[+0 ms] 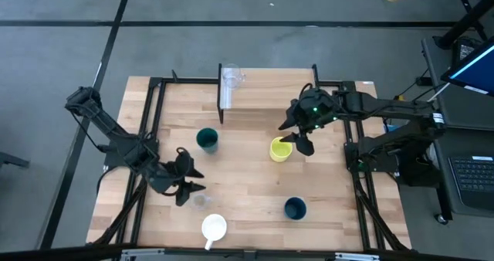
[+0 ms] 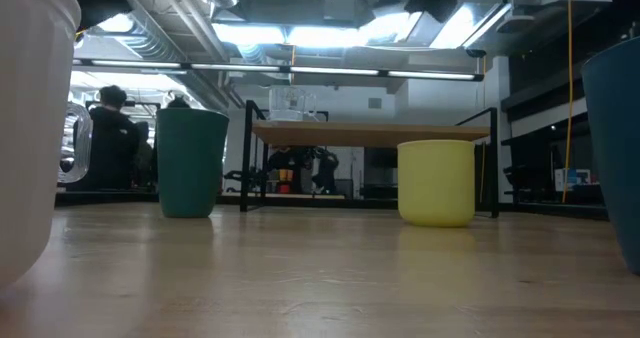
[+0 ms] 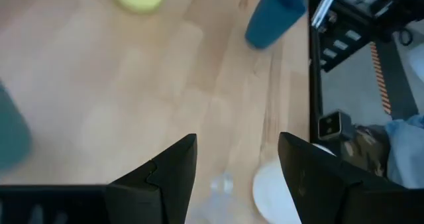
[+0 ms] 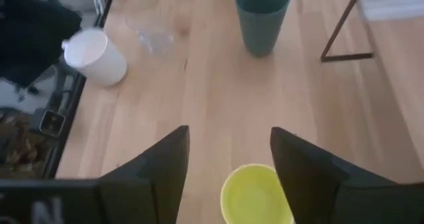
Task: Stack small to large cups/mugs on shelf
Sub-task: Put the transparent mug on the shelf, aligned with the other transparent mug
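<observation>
Grey floor surrounds the wooden table (image 1: 255, 207) in the high view, where the shelf (image 1: 266, 87) stands at the far edge with one clear cup (image 1: 231, 78) on its left end. On the tabletop stand the teal cup (image 1: 207, 140), the yellow mug (image 1: 280, 150), the navy cup (image 1: 295, 208), the white mug (image 1: 214, 228) and a second clear cup (image 1: 201, 202). The left gripper (image 1: 193, 181) hovers just beside that second clear cup, fingers spread; the right gripper (image 1: 296, 136) hangs over the yellow mug, fingers also apart.

Low view: the teal cup (image 2: 191, 163) and yellow mug (image 2: 436, 182) stand upright before the shelf (image 2: 370, 132), whose clear cup (image 2: 290, 103) sits on top (a seated person (image 2: 112, 138) shows in the room behind).

Left wrist view: the open fingers (image 3: 162, 174) frame the faint clear cup (image 3: 221, 184), with the white mug (image 3: 275, 192) just beside it and the navy cup (image 3: 275, 16) well apart.

Right wrist view: the spread fingers (image 4: 162, 164) flank the yellow mug (image 4: 255, 194); the teal cup (image 4: 263, 18), clear cup (image 4: 154, 37) and white mug (image 4: 96, 56) lie beyond.
</observation>
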{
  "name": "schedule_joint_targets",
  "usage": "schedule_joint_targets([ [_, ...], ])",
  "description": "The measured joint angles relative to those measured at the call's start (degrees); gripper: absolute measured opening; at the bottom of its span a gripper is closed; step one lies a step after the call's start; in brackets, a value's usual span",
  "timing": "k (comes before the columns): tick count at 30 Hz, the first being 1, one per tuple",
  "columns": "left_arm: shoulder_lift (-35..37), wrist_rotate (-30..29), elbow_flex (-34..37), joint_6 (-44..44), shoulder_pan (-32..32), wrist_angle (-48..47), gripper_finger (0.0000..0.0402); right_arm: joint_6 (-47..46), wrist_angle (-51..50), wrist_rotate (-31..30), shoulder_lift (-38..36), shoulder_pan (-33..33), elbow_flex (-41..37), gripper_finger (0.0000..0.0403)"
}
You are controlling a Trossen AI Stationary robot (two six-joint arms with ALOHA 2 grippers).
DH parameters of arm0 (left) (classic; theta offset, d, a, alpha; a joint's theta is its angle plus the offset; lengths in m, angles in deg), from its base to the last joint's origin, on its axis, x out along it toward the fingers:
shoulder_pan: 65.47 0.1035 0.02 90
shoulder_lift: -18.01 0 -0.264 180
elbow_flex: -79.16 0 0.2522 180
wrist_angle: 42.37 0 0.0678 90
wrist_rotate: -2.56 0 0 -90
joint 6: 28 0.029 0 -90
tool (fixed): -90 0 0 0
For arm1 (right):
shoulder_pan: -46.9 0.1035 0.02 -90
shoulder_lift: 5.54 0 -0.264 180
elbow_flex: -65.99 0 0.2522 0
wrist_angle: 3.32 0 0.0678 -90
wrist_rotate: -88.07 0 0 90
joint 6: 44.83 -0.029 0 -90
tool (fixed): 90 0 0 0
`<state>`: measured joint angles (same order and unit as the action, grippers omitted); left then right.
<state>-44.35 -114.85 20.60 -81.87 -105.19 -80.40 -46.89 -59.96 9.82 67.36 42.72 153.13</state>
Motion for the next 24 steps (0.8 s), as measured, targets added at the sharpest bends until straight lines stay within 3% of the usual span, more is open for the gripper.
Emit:
schedule_joint_targets([
  [6,-4.54,3.0,-3.65,-13.71,-1.06,-10.1,0.0206,2.19,-0.12,0.27,1.66,0.0,0.0,0.0213],
  [12,-13.49,13.52,-14.89,-23.61,1.45,-30.72,0.0206,4.19,-0.15,0.27,2.84,0.0,0.02,0.0213],
  [17,-20.68,19.22,-19.88,-24.04,1.94,-31.86,0.0206,4.26,-0.15,0.28,3.9,0.0,0.02,0.0213],
  [24,-26.41,23.13,-20.74,-24.06,2.05,-33.92,0.0206,4.79,0.4,0.3,4.01,0.0,0.04,0.0213],
])
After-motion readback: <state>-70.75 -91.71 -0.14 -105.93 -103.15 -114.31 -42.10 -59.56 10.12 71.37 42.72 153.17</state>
